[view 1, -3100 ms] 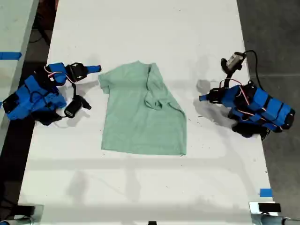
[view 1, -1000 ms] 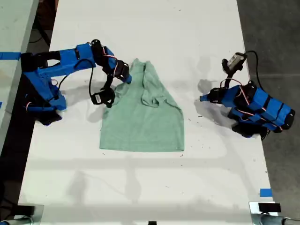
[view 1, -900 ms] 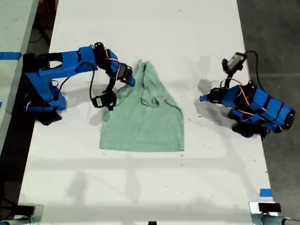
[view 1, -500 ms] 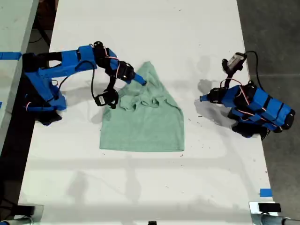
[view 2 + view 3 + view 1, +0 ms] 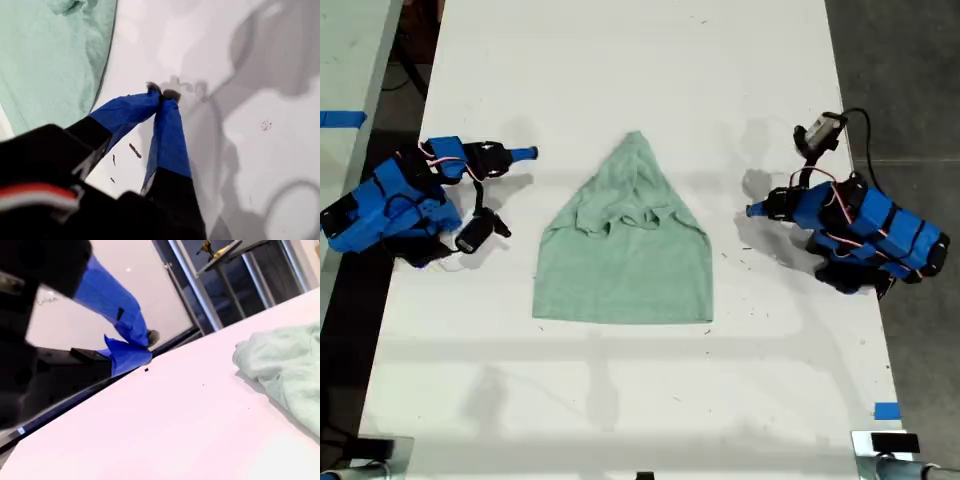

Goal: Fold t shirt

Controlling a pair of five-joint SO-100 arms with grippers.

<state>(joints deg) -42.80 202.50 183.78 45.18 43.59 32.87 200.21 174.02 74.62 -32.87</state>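
Observation:
The pale mint-green t shirt (image 5: 625, 250) lies flat mid-table, both upper corners folded inward so its far end comes to a point. It also shows in the first wrist view (image 5: 50, 60) and the second wrist view (image 5: 285, 370). My first gripper (image 5: 752, 210) rests at the exterior view's right, shut and empty, its tips (image 5: 162, 95) on bare table a short way from the shirt's edge. My second gripper (image 5: 528, 153) is drawn back at the exterior view's left, shut on nothing (image 5: 147, 340) and apart from the shirt.
The white table (image 5: 640, 390) runs past the shirt on every side. A blue tape mark (image 5: 886, 410) sits near the front corner at the exterior view's right. Another table with blue tape (image 5: 340, 118) stands past the exterior view's left edge.
My second arm carried the shirt's shoulder inward over the cloth, let it go and pulled back to the exterior view's left. The shirt's far end now forms a point. My first arm stayed still.

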